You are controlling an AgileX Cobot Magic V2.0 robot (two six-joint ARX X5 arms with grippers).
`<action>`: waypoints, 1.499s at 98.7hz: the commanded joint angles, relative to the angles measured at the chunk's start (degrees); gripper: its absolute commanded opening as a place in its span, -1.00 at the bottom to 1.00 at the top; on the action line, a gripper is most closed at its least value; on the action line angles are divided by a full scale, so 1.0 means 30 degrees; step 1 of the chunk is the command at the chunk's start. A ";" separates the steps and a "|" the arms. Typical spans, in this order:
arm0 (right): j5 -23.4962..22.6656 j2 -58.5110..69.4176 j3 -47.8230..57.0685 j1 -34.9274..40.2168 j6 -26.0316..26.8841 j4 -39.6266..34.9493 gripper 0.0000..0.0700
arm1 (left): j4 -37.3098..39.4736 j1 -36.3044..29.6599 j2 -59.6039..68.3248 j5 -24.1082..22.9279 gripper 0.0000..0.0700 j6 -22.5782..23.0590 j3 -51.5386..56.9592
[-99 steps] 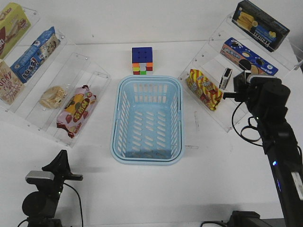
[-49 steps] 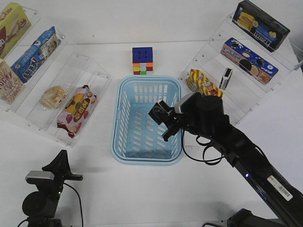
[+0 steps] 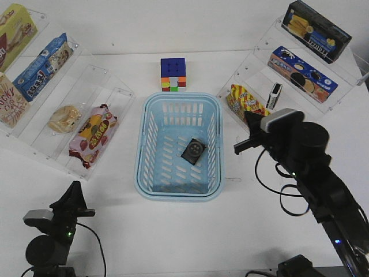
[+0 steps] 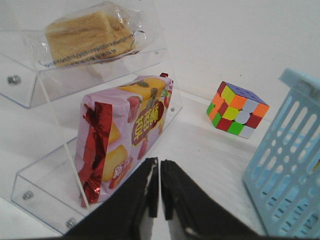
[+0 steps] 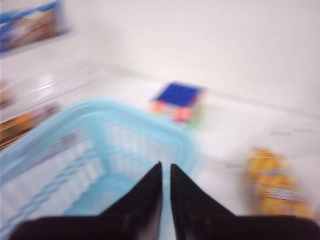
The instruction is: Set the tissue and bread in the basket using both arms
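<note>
I read "ucky" on the shelf box [image 3: 11, 107], the tissue [image 3: 194, 151] lies in my basket [image 3: 142, 151], and both grippers [image 4: 160, 192] [image 5: 165, 187] sit pressed together, empty.

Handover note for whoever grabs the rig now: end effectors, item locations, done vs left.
Right end effector: shut, empty, beside the basket's right rim.
Left end effector: shut, empty, low near the left shelf, pointing at the red-pink snack bag.
Tissue: lying flat inside the basket. That half is done.
Second black pack: standing on the right shelf.
Bread: on the left shelf, untouched, just behind the snack bag.
Left: pick the bread with the left arm and drop it in the basket.
</note>
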 commanded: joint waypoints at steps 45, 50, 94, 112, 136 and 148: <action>0.1800 -0.8801 -1.0899 -0.0517 0.0998 0.6113 -1.00 | -0.6390 -0.0007 0.9559 -0.1231 -0.99 0.8692 1.1358; 0.1734 -0.8801 -1.0899 -0.0517 0.0998 0.6098 -1.00 | -0.6768 -0.0007 1.1147 -0.1231 -0.80 1.0367 1.2386; 0.1690 -0.8794 -1.0899 -0.0503 0.1115 0.6193 -1.00 | -0.6200 -0.0007 2.1413 -0.4240 0.51 1.7733 1.8200; 0.1690 -0.8794 -1.0899 -0.0503 0.1115 0.6193 -1.00 | -0.4437 0.0073 2.3933 -0.5100 0.51 1.8265 1.9380; 0.1698 -0.8794 -1.0899 -0.0503 0.1107 0.6193 -1.00 | -0.4022 0.0102 2.6134 -0.6222 -0.26 1.8724 2.0065; 0.1705 -0.8794 -1.0899 -0.0503 0.1107 0.6200 -1.00 | -0.4051 0.0102 2.6257 -0.6251 -0.99 1.8899 2.0247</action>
